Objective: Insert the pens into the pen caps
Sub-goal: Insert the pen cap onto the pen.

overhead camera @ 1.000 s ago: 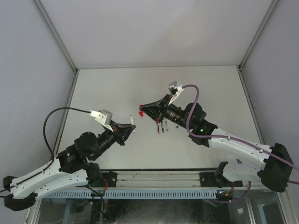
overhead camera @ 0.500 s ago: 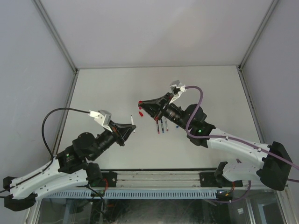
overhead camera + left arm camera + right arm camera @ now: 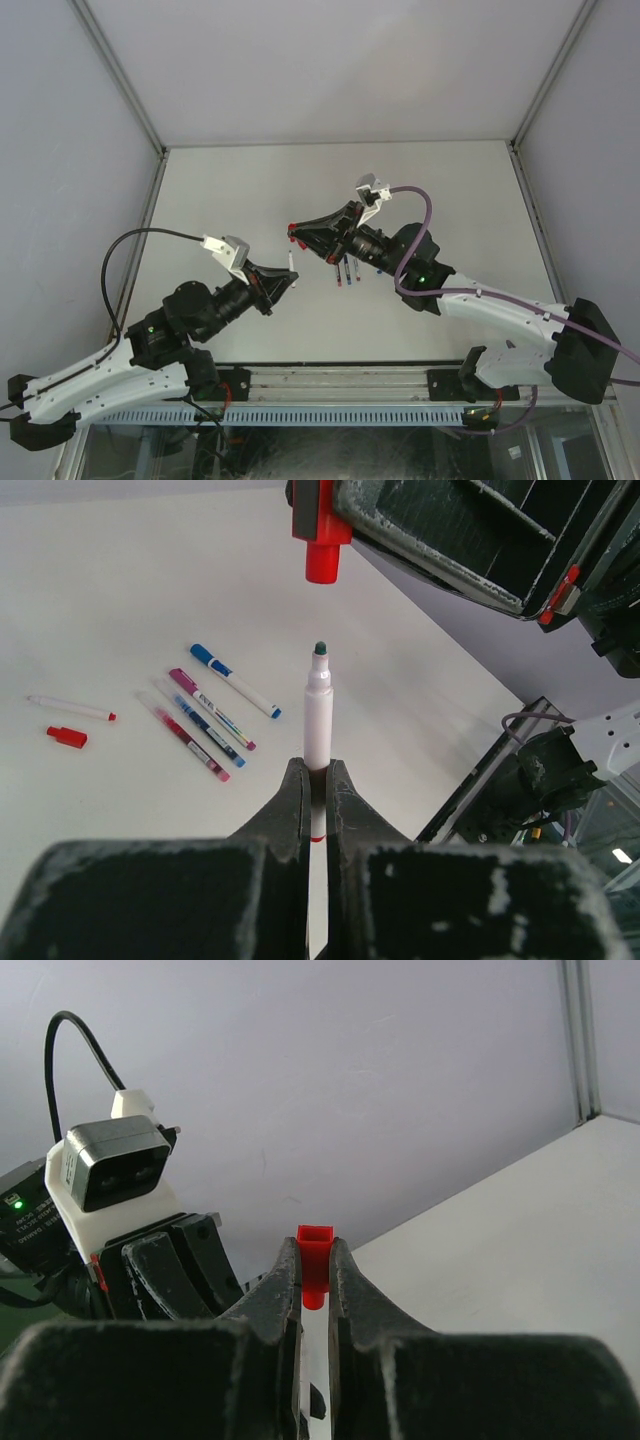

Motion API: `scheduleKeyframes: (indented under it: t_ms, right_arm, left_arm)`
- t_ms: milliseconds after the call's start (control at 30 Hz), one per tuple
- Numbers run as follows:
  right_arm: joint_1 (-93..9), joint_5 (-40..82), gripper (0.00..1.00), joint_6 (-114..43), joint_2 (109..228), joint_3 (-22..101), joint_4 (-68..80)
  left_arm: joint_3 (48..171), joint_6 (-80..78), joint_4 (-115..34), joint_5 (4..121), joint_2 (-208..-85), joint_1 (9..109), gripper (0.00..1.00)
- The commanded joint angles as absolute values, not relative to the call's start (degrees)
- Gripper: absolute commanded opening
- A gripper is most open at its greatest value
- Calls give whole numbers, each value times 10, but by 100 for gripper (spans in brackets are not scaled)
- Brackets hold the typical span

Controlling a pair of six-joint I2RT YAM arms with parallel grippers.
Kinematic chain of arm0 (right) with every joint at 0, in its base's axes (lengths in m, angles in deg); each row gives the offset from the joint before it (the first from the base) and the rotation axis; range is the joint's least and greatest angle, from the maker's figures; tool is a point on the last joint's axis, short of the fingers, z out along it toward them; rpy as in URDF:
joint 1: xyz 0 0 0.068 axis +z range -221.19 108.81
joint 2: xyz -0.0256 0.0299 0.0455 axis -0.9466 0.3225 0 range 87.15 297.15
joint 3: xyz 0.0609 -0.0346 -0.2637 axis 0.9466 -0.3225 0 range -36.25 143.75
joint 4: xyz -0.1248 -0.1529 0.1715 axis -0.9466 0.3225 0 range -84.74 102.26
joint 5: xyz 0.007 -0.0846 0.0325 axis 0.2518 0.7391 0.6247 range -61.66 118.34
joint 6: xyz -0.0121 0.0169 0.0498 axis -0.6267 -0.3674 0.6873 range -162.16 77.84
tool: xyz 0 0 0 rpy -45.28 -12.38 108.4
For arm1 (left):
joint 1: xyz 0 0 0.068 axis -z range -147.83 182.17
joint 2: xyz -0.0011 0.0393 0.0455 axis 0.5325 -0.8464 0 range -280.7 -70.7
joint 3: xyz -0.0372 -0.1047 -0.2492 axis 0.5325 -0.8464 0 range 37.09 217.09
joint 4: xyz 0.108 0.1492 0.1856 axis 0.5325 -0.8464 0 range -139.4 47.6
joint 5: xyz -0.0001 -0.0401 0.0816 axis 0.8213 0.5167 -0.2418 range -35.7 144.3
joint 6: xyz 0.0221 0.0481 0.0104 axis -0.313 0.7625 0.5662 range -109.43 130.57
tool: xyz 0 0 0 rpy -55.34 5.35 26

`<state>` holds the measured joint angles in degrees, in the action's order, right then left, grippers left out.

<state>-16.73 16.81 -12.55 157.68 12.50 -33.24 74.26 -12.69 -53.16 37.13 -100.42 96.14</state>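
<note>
Step in hand: mating one pen to one cap, in the air above the table (image 3: 450, 180).

- Your left gripper (image 3: 315, 778) is clamped on a white pen (image 3: 318, 715). The barrel is pinched low and the dark tip points up and away from the wrist.
- Your right gripper (image 3: 315, 1268) is closed on a red cap (image 3: 315, 1247). In the left wrist view the cap's mouth faces down toward the pen.
- In that view the cap (image 3: 322, 552) sits at twelve o'clock of the pen tip. The two are apart, with a clear gap between them, and look close to in line. The top view agrees: cap at twelve o'clock of the tip, not touching.
- On the table, at about nine to ten o'clock of the held pen, is a row of pens (image 3: 212, 710). Further out at nine lie a thin pen (image 3: 70, 708) and a loose red cap (image 3: 66, 737) just beside it.

Next move, as I judge it: close the gap along the pen's own axis, keeping the tip centred on the cap mouth. Both grips must stay firm so the pen doesn't slide back when the cap seats. Depth alignment can't be confirmed from these views, so go slowly.
</note>
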Motion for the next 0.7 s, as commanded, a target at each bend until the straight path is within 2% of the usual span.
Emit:
scheduleKeyframes:
  t_ms: [0,667]
  right_arm:
    - [-170,137,0,-115,1577,139,-379]
    - [-172,108,0,-109,1584,139,-358]
  left_arm:
    - [739,-113,-501,382,-1004,964,0]
    - [744,-111,-507,375,-1003,964,0]
